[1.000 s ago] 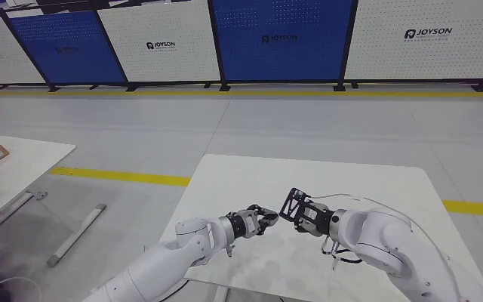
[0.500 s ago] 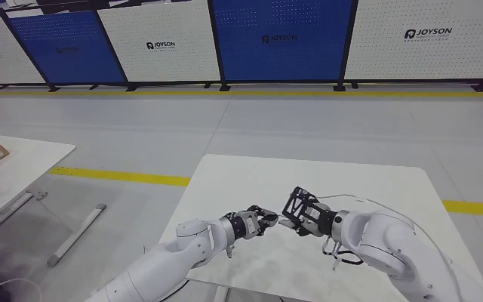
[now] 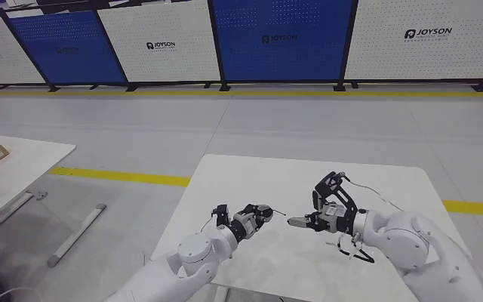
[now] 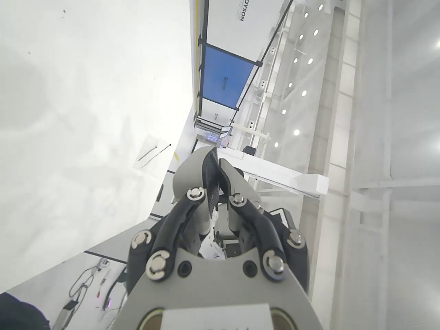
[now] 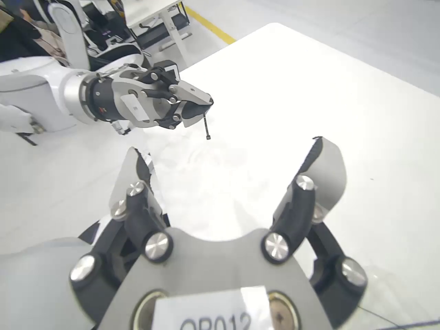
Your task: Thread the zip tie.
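Observation:
A short black zip tie [image 5: 206,125] hangs down from the tip of my left gripper [image 5: 205,103], which is shut on its upper end. From above, the zip tie [image 3: 278,214] sticks out of the left gripper [image 3: 266,211] toward the right gripper [image 3: 300,222], with a small gap between them. My right gripper [image 5: 228,149] is open, its fingers [image 5: 326,159] wide apart with nothing between them, well above the white table [image 5: 309,87]. In the left wrist view the left gripper [image 4: 216,164] has its pads pressed together.
Apart from two thin dark ties near the right gripper, the white table [image 3: 362,181] is bare around both grippers, with its edges well clear of them. Another white table [image 3: 30,158] stands off to the left. Blue and white panels [image 3: 279,38] line the far side of the grey floor.
The right gripper has drawn back to the right, away from the left gripper and the zip tie, and its wrist has turned. The left gripper stays in place and has rolled.

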You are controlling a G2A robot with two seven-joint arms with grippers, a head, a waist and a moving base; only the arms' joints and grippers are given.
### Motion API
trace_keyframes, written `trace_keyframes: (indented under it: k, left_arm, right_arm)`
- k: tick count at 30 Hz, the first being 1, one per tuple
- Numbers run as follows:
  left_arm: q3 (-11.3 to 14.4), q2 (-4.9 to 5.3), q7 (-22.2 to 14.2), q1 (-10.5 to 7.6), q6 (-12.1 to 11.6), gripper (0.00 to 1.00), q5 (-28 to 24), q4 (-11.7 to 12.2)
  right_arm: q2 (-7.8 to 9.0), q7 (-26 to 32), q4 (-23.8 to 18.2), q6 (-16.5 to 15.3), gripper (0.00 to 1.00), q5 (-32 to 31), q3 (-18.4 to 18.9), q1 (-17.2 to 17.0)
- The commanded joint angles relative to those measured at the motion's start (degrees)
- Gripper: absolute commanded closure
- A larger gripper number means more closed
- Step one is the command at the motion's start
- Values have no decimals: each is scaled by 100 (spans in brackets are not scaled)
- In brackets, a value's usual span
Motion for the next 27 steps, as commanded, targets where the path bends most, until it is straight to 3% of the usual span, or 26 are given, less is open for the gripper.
trace_keyframes:
  k: [1,13,15,17,21,27]
  left_arm:
    - [-1,0,-2,-1,4,100,-10,1]
    - [-1,0,-2,-1,4,100,-10,1]
    - [3,-13,118,21,-151,100,375,13]
    - [7,-26,358,69,-295,100,757,-10]
    - [87,-67,808,187,-507,100,1568,-105]
    - [241,-145,1267,382,-668,100,2487,-265]
  right_arm:
    - [1,-3,-5,5,0,-28,-1,2]
    - [1,-3,-5,5,0,-28,-1,2]
    - [-1,-22,-5,-3,0,3,-4,-17]
    - [-14,0,87,-127,0,350,2,-77]
    - [-69,330,411,-127,0,1634,-13,22]
    - [-260,895,1132,-127,0,3084,-134,243]
